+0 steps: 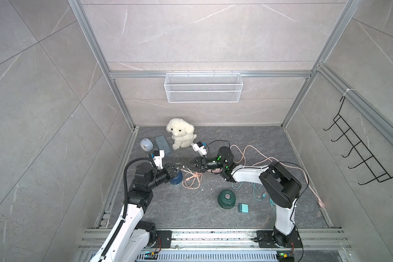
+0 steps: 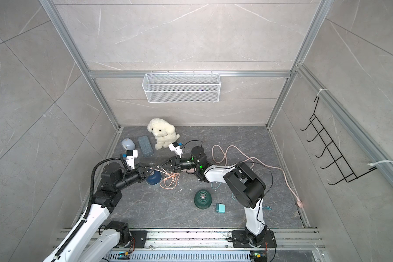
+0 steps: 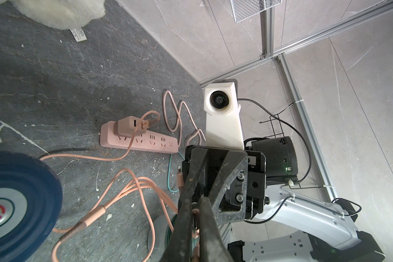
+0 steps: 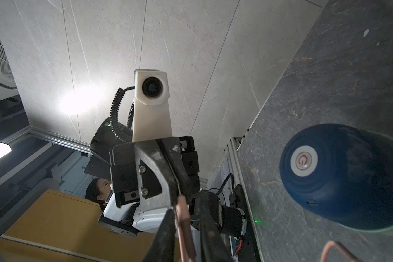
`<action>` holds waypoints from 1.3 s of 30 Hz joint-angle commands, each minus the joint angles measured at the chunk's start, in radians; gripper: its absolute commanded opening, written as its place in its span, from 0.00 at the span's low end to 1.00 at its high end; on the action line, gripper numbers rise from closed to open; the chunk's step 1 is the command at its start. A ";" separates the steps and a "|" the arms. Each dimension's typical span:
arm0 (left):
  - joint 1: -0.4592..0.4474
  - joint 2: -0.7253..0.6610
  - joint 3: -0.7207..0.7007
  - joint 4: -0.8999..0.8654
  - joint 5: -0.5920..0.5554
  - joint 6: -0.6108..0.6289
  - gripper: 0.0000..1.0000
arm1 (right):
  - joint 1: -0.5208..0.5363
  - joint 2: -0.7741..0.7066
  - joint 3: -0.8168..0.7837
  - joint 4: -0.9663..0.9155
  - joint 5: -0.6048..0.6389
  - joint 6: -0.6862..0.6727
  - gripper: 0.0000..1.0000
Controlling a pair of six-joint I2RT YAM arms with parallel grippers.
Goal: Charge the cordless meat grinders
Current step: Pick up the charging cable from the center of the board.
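Note:
The navy blue cordless meat grinder (image 1: 176,179) (image 2: 153,178) stands at the left of the floor, just under my left gripper (image 1: 180,167), and shows in both wrist views (image 3: 21,204) (image 4: 340,179). The dark green grinder (image 1: 227,199) (image 2: 202,199) stands alone near the front. My left gripper (image 3: 195,222) is shut on the plug end of the pink cable (image 1: 192,180). My right gripper (image 1: 186,166) (image 4: 186,229) meets it tip to tip. The pink cable runs between its slightly parted fingers, against one of them.
A pink power strip (image 3: 141,140) holds a pink adapter (image 3: 129,128). A teal adapter (image 1: 243,208) and a teal cable (image 1: 256,192) lie at the front right. A plush dog (image 1: 180,136), a grey-blue gadget (image 1: 146,144) and a blue-grey block (image 1: 162,145) sit at the back left.

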 commanded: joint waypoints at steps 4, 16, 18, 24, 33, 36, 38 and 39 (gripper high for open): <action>-0.001 -0.003 0.016 0.026 0.034 0.008 0.01 | 0.014 -0.010 -0.022 0.043 -0.040 0.017 0.19; -0.001 0.000 0.011 0.017 0.049 0.008 0.15 | 0.011 0.014 0.006 0.162 -0.044 0.101 0.03; 0.001 -0.001 0.026 -0.025 0.041 0.029 0.33 | 0.012 0.004 -0.004 0.122 -0.040 0.075 0.00; 0.009 -0.011 0.146 -0.306 -0.060 0.189 0.82 | 0.012 -0.069 -0.053 -0.152 -0.002 -0.122 0.00; 0.040 0.041 0.204 -0.515 -0.163 0.265 0.83 | 0.078 -0.174 -0.014 -0.840 0.202 -0.614 0.00; 0.041 0.026 0.162 -0.469 -0.089 0.225 0.70 | 0.078 -0.171 -0.015 -0.834 0.235 -0.607 0.00; 0.041 -0.005 0.135 -0.446 -0.036 0.204 0.66 | 0.079 -0.171 -0.008 -0.818 0.247 -0.592 0.00; 0.040 -0.024 0.122 -0.446 -0.027 0.194 0.63 | 0.076 -0.171 -0.003 -0.810 0.252 -0.584 0.00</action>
